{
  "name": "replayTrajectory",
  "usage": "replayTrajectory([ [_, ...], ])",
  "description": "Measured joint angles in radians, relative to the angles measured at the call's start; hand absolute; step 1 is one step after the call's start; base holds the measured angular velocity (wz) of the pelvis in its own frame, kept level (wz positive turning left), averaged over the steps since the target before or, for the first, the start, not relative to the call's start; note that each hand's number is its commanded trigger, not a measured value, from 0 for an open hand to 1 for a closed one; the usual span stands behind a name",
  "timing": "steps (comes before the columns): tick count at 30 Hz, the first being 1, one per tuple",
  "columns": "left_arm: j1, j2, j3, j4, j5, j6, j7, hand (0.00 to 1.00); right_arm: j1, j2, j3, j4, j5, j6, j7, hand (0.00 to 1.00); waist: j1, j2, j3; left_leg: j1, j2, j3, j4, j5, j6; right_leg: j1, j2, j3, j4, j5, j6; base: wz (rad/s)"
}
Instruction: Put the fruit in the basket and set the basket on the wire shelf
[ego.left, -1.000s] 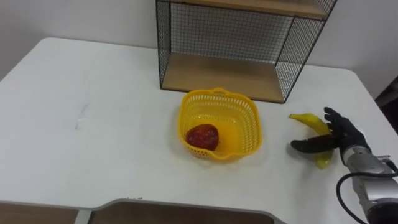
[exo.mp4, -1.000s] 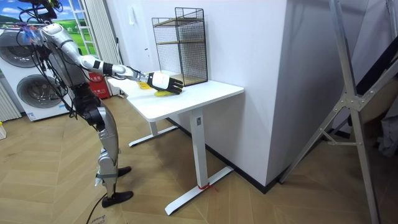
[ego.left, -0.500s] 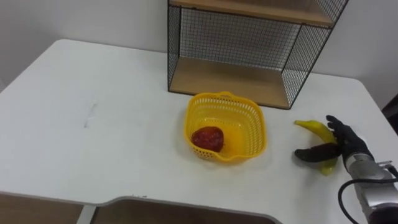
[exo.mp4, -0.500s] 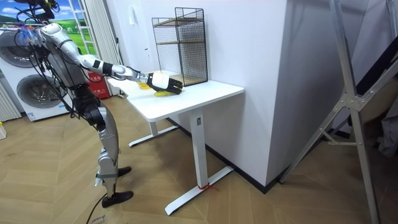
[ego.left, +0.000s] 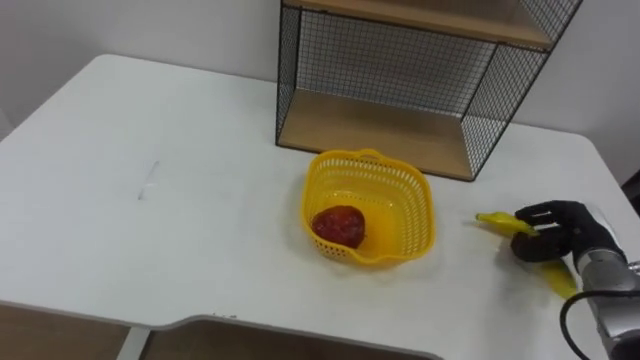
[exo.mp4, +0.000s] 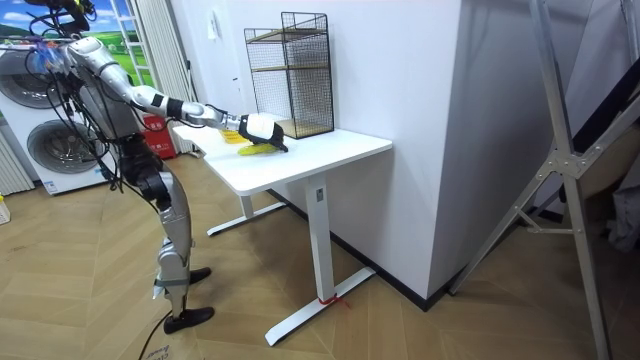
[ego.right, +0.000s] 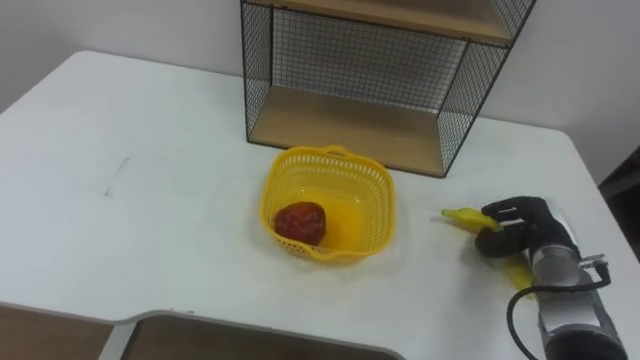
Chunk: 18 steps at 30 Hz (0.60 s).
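Gripped about its middle by the right hand (ego.left: 556, 225), whose fingers are curled round it, the banana (ego.left: 497, 221) is found at the right of the frame, on or just above the white table (ego.left: 150, 120). A firm hold should be confirmed before lifting, and the basket rim cleared from above. The long axis is set from lower right toward centre, the slim tip directed at the yellow basket (ego.left: 418, 195), in which a red fruit (ego.left: 338, 225) is seen.
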Motion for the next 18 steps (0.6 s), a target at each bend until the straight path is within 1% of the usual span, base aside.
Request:
replayTrajectory([
  [2,-0.002,0.0,0.0,0.0,0.0,0.0,0.009,0.0,0.001,-0.004,0.014,0.003,-0.008,0.011,-0.012,1.0,0.007,0.0,0.0,0.003,0.001,0.001,-0.004,0.0,-0.001,0.001,0.0,0.0,0.0,0.0,-0.001,-0.02],
  [4,-0.002,0.0,0.0,0.0,-0.001,0.0,0.017,0.0,0.0,-0.003,0.024,0.003,-0.011,0.021,-0.021,1.0,0.008,-0.001,0.0001,0.003,0.001,0.0,-0.006,-0.001,-0.001,0.001,0.001,0.0,-0.001,-0.001,-0.001,0.0],
  [9,-0.004,-0.001,-0.001,0.001,0.001,-0.002,0.034,0.0,0.0,0.003,0.023,-0.006,-0.01,0.021,-0.021,1.0,0.004,-0.002,0.0002,0.001,0.001,-0.002,0.001,-0.005,-0.002,0.002,0.002,-0.001,0.003,0.0,-0.001,0.0],
  [11,-0.004,-0.001,-0.005,0.001,0.0,-0.001,0.037,0.0,0.001,0.004,0.023,-0.007,-0.006,0.022,-0.021,1.0,0.002,0.001,-0.0001,-0.001,0.003,-0.003,0.005,-0.009,-0.002,0.002,0.003,-0.002,0.004,0.0,-0.001,0.0],
  [13,-0.008,0.001,-0.022,0.001,0.001,0.003,0.037,0.0,0.0,0.006,0.022,-0.013,-0.002,0.022,-0.021,1.0,0.001,0.004,-0.0006,-0.01,0.006,-0.004,0.014,-0.013,-0.003,-0.002,0.006,-0.002,0.006,0.0,-0.002,0.0],
  [16,-0.018,0.0,-0.04,0.001,-0.001,0.003,0.032,0.0,0.0,0.021,0.015,-0.052,0.025,0.054,-0.019,1.0,0.001,0.008,-0.0018,-0.019,0.01,0.002,0.021,-0.019,-0.008,-0.014,0.008,0.004,0.014,0.001,-0.003,-0.08],
  [17,-0.022,-0.001,-0.042,0.001,-0.001,0.003,0.027,0.0,0.004,0.028,0.015,-0.078,0.058,0.068,-0.019,1.0,0.002,0.011,-0.0013,-0.025,0.013,0.007,0.022,-0.016,-0.003,-0.025,0.009,0.011,0.023,0.001,-0.003,-0.15],
  [18,-0.025,-0.001,-0.043,0.001,-0.003,0.003,0.019,0.0,0.01,0.032,0.018,-0.103,0.103,0.071,-0.018,1.0,0.002,0.014,-0.0003,-0.028,0.016,0.013,0.022,-0.016,-0.003,-0.033,0.01,0.019,0.025,0.002,-0.005,-0.19],
])
